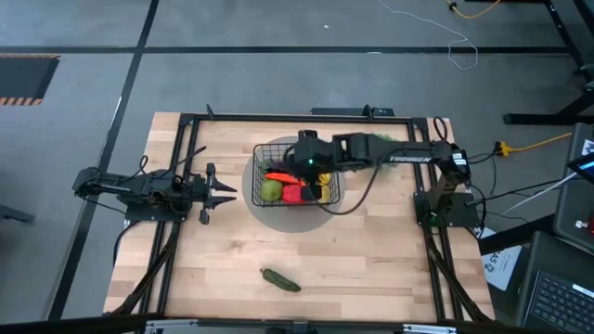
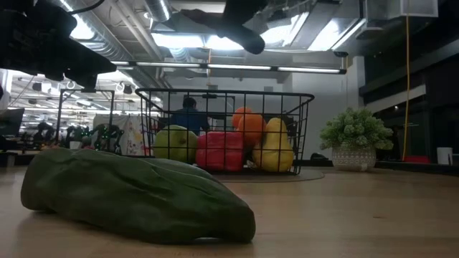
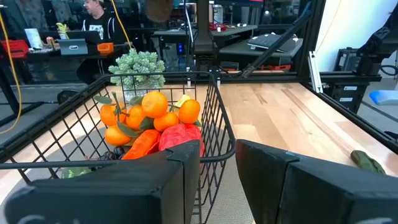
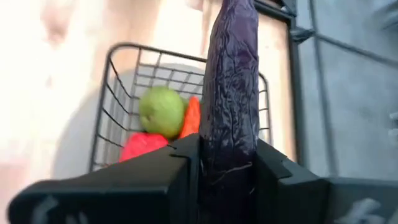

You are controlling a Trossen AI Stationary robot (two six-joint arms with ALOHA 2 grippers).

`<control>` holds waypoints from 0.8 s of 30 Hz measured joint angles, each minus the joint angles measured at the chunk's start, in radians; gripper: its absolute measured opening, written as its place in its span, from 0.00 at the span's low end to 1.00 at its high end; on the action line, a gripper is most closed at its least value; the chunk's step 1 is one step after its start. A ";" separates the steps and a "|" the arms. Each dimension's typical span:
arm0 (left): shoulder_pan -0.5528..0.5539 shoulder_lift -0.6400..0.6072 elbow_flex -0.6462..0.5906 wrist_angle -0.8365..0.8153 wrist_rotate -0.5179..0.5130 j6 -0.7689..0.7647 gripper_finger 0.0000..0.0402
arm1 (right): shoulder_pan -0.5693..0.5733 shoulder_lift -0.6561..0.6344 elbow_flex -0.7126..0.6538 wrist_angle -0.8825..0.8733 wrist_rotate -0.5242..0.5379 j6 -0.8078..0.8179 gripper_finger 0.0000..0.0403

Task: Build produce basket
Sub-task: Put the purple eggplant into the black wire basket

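The black wire basket stands on a grey round disc at mid-table. It holds a green apple, a red pepper, a carrot, tangerines and a yellow pear. My right gripper hovers over the basket, shut on a purple eggplant. My left gripper waits open and empty just left of the basket. A green cucumber lies on its side on the table near the front edge; it also shows in the low view. My right gripper pinches the eggplant between its two fingers near one end. The eggplant runs along the fingers and sticks out past their tips. It is lifted clear above the basket's open top.
A pale-green bushy plant in a pot stands behind the basket on the far right. Black frame rails run along the table's sides. Bare wood lies around the cucumber at the front. A person sits in the room beyond.
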 joint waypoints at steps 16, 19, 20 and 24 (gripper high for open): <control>0.000 0.000 0.000 0.000 0.000 -0.001 0.23 | -0.056 0.022 -0.002 0.037 -0.167 0.068 0.20; 0.000 0.000 0.000 0.000 0.000 -0.001 0.23 | -0.056 0.028 -0.002 0.033 -0.167 0.076 0.20; 0.000 0.000 0.000 0.000 0.000 -0.002 0.23 | -0.056 0.029 -0.002 0.030 -0.167 0.089 0.20; 0.000 0.000 0.000 0.000 0.000 -0.002 0.23 | -0.056 0.033 -0.002 0.031 -0.167 0.132 0.20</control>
